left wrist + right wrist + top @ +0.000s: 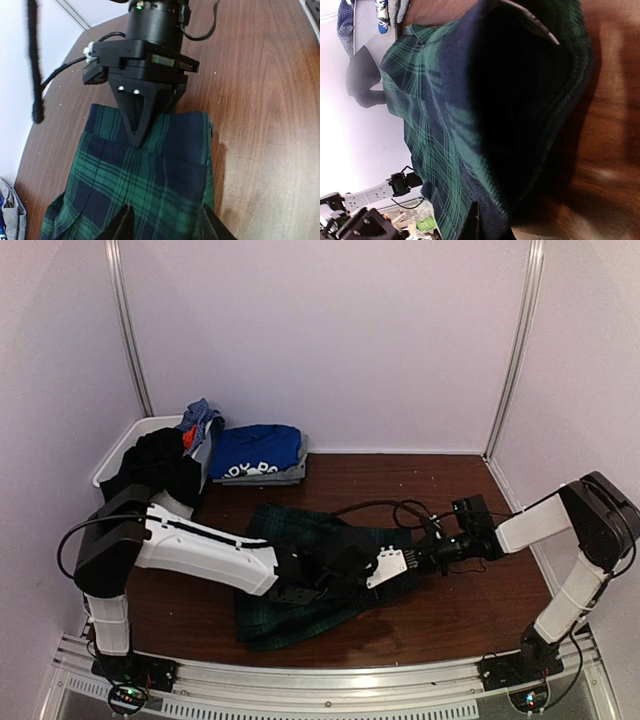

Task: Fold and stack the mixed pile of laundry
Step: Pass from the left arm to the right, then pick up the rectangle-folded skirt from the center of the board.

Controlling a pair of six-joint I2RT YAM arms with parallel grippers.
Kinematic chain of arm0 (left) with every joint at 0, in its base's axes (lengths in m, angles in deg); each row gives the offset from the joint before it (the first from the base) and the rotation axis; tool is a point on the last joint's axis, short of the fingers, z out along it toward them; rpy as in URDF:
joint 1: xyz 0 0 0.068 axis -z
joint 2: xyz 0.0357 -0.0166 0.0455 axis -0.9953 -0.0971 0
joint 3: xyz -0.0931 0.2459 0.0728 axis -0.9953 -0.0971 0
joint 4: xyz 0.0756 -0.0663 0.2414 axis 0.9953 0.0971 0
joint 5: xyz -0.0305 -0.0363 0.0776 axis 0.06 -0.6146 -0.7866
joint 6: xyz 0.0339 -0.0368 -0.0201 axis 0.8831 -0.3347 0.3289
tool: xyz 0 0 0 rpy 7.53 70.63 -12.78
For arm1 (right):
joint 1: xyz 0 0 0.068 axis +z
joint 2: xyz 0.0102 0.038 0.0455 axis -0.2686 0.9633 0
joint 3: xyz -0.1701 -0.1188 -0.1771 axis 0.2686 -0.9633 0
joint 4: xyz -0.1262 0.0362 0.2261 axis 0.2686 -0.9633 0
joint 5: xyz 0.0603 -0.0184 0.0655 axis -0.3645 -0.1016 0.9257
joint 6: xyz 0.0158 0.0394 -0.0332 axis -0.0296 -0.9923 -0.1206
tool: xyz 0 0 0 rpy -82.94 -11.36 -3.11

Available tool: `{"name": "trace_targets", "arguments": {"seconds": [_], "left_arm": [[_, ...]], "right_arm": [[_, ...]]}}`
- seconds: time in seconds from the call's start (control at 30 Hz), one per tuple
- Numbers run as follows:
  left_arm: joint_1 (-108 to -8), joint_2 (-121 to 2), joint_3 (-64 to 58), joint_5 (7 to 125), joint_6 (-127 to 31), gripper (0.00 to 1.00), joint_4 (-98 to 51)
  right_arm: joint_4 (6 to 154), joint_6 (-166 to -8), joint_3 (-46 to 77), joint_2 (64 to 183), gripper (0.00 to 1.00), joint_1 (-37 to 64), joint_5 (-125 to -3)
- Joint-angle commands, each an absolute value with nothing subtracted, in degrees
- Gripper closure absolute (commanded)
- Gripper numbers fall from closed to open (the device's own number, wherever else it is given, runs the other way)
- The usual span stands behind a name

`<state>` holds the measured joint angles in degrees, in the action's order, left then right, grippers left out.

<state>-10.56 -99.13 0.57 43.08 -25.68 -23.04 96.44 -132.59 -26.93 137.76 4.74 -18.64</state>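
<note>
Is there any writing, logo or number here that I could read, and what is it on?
Blue T-shirt: white printed letters along its front fold, too blurred and cut off to quote.
Small green label low in the right wrist view: too blurred to read.
Tartan skirt: no text shows.
Nothing else legible in any view.

From above, the left arm (200,550) lies across the tartan skirt (270,618), hiding its middle. The print on the blue T-shirt (258,450), far left, is partly cut off by the fold. In the left wrist view the fingertips (122,227) of the left gripper (167,227) run off the bottom edge. The right wrist view blurs the table (605,195).
</note>
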Motion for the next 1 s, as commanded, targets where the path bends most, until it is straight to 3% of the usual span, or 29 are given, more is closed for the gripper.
{"name": "trace_targets", "arguments": {"seconds": [0.0,0.27,0.57,0.77,0.97], "left_arm": [[-11.87,-87.56,-5.65,44.19,-33.79,0.52,-25.65],[-24.58,-77.04,-22.35,52.55,-54.59,0.52,-31.75],[-34.99,-76.40,-30.20,59.60,-70.81,0.57,-38.23],[-39.60,-77.47,-33.23,64.41,-76.13,0.46,-40.89],[-40.70,-83.54,-31.58,75.19,-78.52,0.45,-47.73]], "right_arm": [[78.34,-118.99,-23.60,131.51,1.00,1.17,-23.17],[50.97,-98.94,-12.63,127.28,1.00,-2.72,-34.19],[42.31,-92.31,-4.95,127.65,1.00,-2.92,-44.44],[38.41,-90.55,-1.13,127.90,1.00,-2.92,-49.87],[35.52,-89.66,3.79,128.39,1.00,-2.77,-53.01]]}}
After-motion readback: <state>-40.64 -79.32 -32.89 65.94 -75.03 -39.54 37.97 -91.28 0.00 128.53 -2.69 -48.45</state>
